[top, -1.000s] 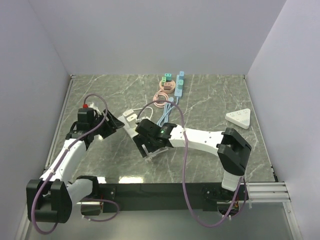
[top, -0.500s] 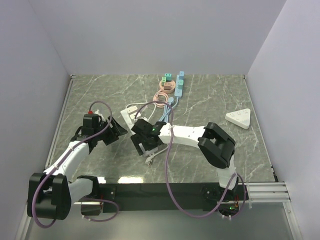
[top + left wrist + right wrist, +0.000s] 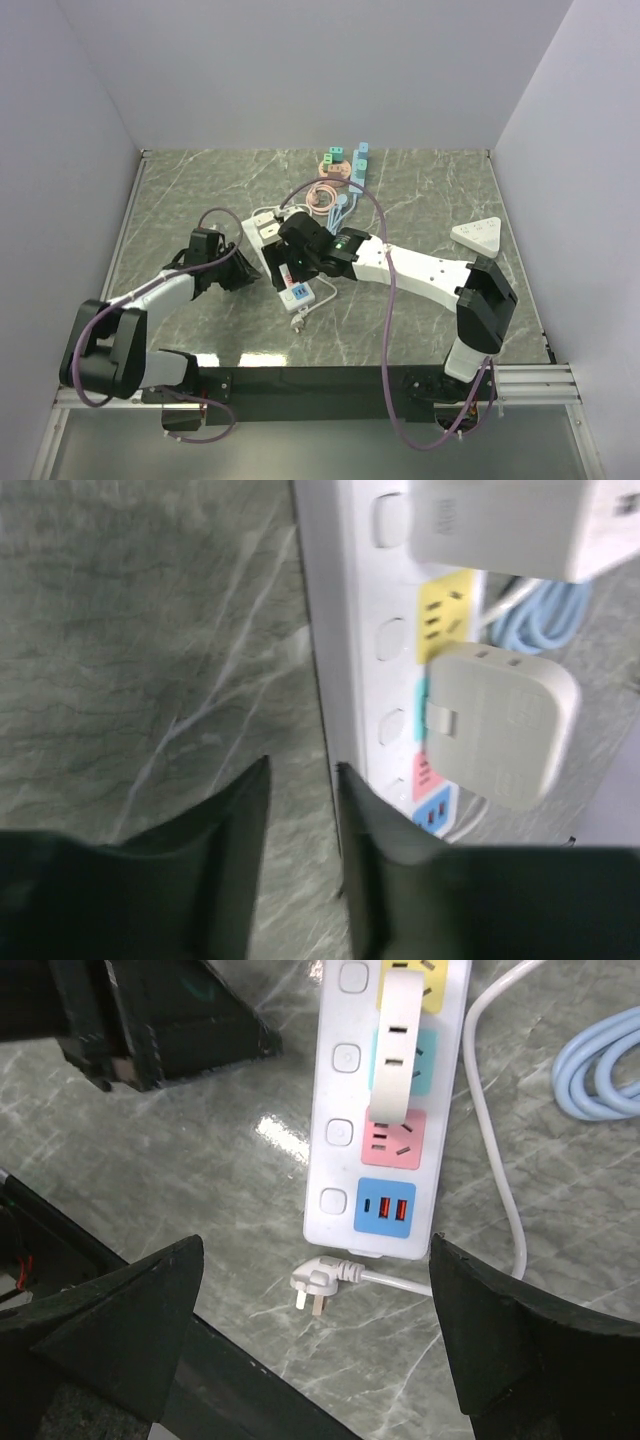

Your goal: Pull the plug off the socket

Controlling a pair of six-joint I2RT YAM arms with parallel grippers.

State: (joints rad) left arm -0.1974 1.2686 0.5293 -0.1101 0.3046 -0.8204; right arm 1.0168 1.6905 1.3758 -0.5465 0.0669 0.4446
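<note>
Over the power strip (image 3: pixel 342 1165), our right gripper (image 3: pixel 315 1260) hung wide open above the plug (image 3: pixel 400 1055); we kept our left gripper (image 3: pixel 300 780) narrowly parted at its edge.

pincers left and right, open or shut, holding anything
Left pincer: open a little, holding nothing.
Right pincer: wide open, holding nothing.

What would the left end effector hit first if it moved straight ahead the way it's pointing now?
Most likely the long side edge of the white multi-socket power strip, which lies directly ahead of the left end effector; depth is hard to judge.
</note>
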